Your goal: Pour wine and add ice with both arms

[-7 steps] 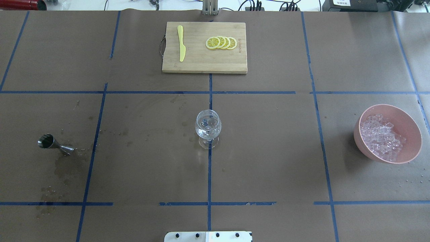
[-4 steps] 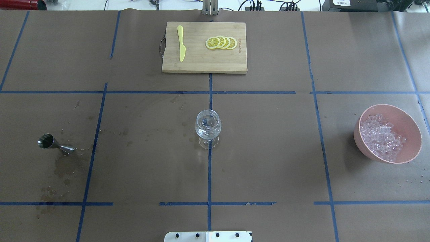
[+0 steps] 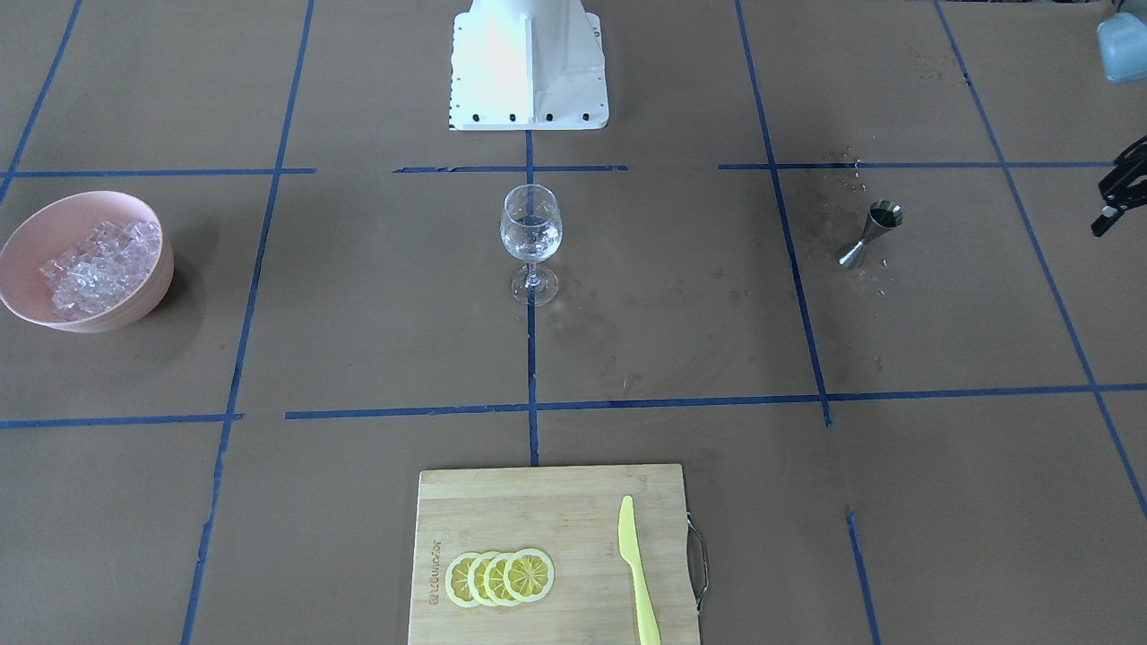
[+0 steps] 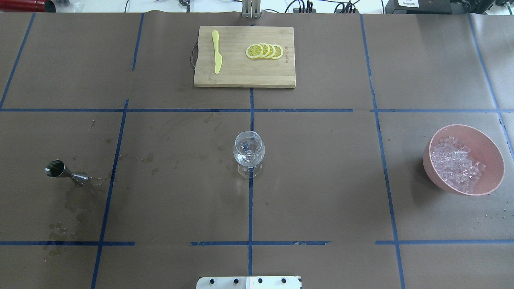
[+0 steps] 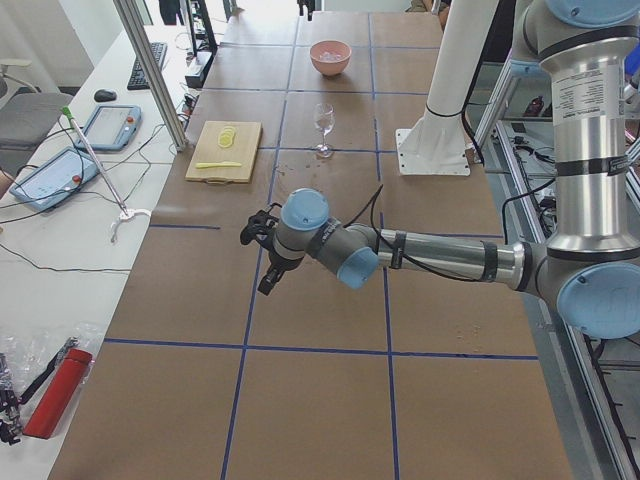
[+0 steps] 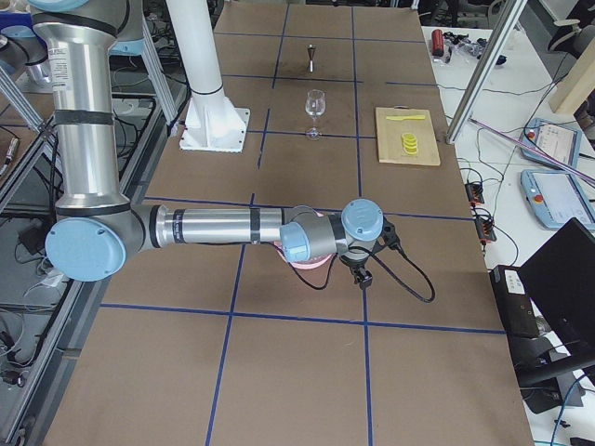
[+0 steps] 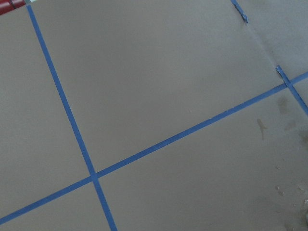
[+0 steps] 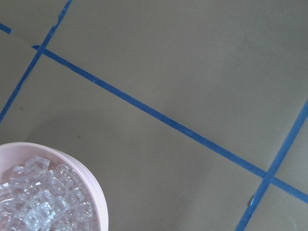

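A clear stemmed glass (image 4: 249,152) stands upright at the table's middle, also in the front view (image 3: 530,235). Its bowl shows clear glints; I cannot tell wine from ice in it. Ice (image 4: 455,163) fills a pink bowl (image 4: 494,160) at the right; the right wrist view shows the ice (image 8: 33,207) at lower left. My left gripper (image 5: 262,258) hangs over the table's left end, well away from the glass; I cannot tell if it is open. My right gripper (image 6: 363,269) is just beyond the bowl; I cannot tell its state. No fingers show in either wrist view.
A steel jigger (image 4: 64,171) stands at the left with wet stains around it. A wooden cutting board (image 4: 245,78) at the far middle holds lemon slices (image 4: 265,51) and a yellow knife (image 4: 217,52). The white robot base (image 4: 249,282) sits at the near edge.
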You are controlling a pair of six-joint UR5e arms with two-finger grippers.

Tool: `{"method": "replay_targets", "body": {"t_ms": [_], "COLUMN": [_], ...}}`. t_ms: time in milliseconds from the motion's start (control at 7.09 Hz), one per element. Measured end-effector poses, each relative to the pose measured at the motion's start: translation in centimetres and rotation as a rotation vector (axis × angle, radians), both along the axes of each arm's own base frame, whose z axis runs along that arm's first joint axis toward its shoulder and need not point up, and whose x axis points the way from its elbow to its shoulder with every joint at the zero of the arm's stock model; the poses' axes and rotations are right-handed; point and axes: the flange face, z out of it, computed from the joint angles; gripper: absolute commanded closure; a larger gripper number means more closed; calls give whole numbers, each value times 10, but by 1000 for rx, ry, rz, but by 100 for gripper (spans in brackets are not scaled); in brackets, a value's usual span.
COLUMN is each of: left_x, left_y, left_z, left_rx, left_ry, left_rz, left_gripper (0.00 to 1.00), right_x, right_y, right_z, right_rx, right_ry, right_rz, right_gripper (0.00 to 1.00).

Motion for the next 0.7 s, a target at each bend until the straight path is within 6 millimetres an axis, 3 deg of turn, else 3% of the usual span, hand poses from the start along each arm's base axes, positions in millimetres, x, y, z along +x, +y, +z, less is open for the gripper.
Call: {"method": "replay_targets", "body": {"t_ms": [282, 564, 705], "left_x": [42, 61, 75], "left_y": [63, 111, 126], "left_z": [30, 38, 36], "left_rx": [102, 129, 125], "left_ry": [19, 96, 151], "left_rz": [-65, -113, -143], "left_gripper": [1, 3, 14], "right_x": [-1, -1, -1], "right_y": [6, 13, 14], "right_z": [-16, -21, -21], "right_rx": [-43, -76, -87], "right_ry": [-38, -48, -49], "right_rz": [36, 60, 67], "right_gripper": [0, 0, 0]}}
